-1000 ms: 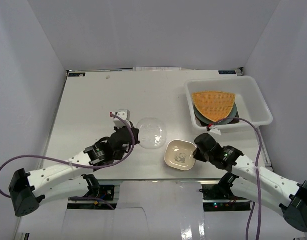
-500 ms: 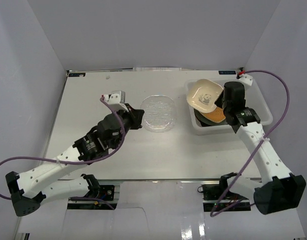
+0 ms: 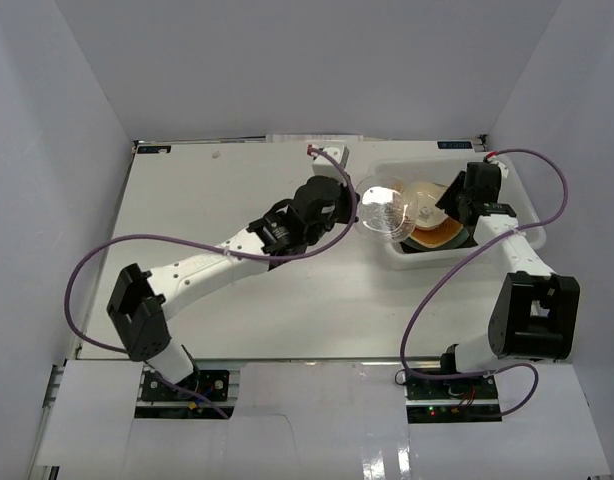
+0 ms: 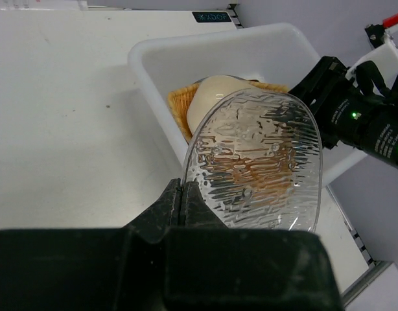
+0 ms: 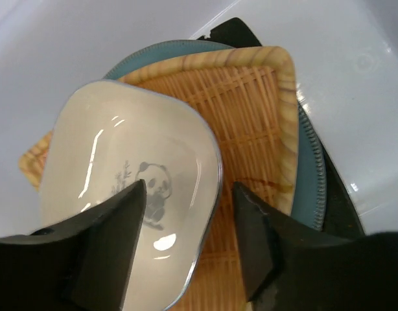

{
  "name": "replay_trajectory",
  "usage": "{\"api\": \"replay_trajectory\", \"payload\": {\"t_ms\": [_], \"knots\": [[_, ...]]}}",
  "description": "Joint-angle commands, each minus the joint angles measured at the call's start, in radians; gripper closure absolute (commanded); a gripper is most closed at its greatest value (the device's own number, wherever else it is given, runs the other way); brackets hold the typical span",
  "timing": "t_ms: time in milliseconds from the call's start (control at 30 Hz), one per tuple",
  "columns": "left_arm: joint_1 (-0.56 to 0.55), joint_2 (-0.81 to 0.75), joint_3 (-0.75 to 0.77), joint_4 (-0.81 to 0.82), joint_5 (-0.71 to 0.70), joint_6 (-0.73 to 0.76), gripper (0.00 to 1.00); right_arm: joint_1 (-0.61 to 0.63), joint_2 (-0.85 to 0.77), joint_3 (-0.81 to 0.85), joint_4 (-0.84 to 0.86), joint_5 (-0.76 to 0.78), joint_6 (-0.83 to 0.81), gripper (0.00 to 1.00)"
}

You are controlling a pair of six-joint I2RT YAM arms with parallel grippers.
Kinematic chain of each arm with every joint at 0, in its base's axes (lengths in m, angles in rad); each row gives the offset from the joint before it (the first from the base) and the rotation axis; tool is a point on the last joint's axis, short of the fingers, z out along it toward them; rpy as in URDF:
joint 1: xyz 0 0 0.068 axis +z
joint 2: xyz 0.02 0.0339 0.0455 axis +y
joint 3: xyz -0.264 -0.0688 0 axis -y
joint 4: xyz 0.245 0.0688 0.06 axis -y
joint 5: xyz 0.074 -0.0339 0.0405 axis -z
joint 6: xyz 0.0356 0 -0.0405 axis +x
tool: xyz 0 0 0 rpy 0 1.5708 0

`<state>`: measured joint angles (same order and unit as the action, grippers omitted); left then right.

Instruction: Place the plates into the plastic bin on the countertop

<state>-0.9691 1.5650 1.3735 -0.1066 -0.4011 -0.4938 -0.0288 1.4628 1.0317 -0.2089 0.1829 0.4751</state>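
The clear bumpy plastic plate (image 4: 257, 162) is pinched by its rim in the left claw (image 4: 183, 194) and held over the edge of the white plastic bin (image 4: 186, 42), ready to be dropped in. The right claw (image 5: 189, 194) is spread apart above the cream squarish dish (image 5: 121, 194), which is already laid inside.

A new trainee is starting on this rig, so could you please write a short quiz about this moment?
1. True or false: the left gripper is shut on the clear plate.
2. What does the cream panda dish lie on? A) a blue towel B) the orange woven plate C) a metal rack
3. Fill in: the right gripper above that dish is ____.
Key: 1 true; 2 B; 3 open.
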Motion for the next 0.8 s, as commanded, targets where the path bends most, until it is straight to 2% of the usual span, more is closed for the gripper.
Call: {"api": "replay_trajectory", "payload": {"t_ms": [0,33,67,100,200,233,267,300,333,467,567,600,667,700,767], "knots": [[0.033,0.114,0.164,0.028,0.083,0.015,1.0,-0.011,-0.059,-0.007,0.078,-0.036,0.0,0.35],[0.044,0.154,0.203,0.018,0.097,0.017,1.0,-0.026,-0.08,-0.013,0.078,-0.046,0.006,0.13],[0.05,0.194,0.246,0.001,0.114,0.012,1.0,-0.039,-0.1,-0.019,0.077,-0.049,0.014,0.06],[0.053,0.269,0.289,-0.025,0.131,0.012,1.0,-0.052,-0.142,-0.03,0.08,-0.052,0.02,0.02],[0.064,0.375,0.439,-0.07,0.155,0.009,1.0,-0.129,-0.227,-0.064,0.078,-0.086,0.054,0.03],[0.07,0.442,0.516,-0.077,0.169,-0.003,1.0,-0.166,-0.255,-0.079,0.083,-0.095,0.069,0.24],[0.07,0.478,0.554,-0.084,0.177,-0.005,1.0,-0.178,-0.281,-0.094,0.083,-0.097,0.092,0.38],[0.072,0.548,0.641,-0.106,0.194,-0.012,1.0,-0.189,-0.332,-0.122,0.085,-0.092,0.099,0.77],[0.073,0.585,0.689,-0.126,0.205,-0.017,1.0,-0.191,-0.357,-0.133,0.085,-0.094,0.105,0.92],[0.076,0.728,0.861,-0.179,0.237,-0.035,1.0,-0.192,-0.438,-0.179,0.105,-0.135,0.105,0.92],[0.089,0.789,0.92,-0.18,0.274,-0.063,1.0,-0.192,-0.479,-0.196,0.111,-0.172,0.114,0.92],[0.092,0.802,0.93,-0.179,0.283,-0.068,0.97,-0.191,-0.484,-0.202,0.117,-0.174,0.118,0.92],[0.093,0.82,0.947,-0.179,0.298,-0.068,0.79,-0.192,-0.495,-0.214,0.124,-0.222,0.122,0.9],[0.098,0.831,0.96,-0.179,0.303,-0.068,0.54,-0.191,-0.502,-0.216,0.128,-0.235,0.125,0.89],[0.101,0.822,0.957,-0.171,0.303,-0.06,0.33,-0.192,-0.519,-0.219,0.129,-0.272,0.131,0.81]]}}
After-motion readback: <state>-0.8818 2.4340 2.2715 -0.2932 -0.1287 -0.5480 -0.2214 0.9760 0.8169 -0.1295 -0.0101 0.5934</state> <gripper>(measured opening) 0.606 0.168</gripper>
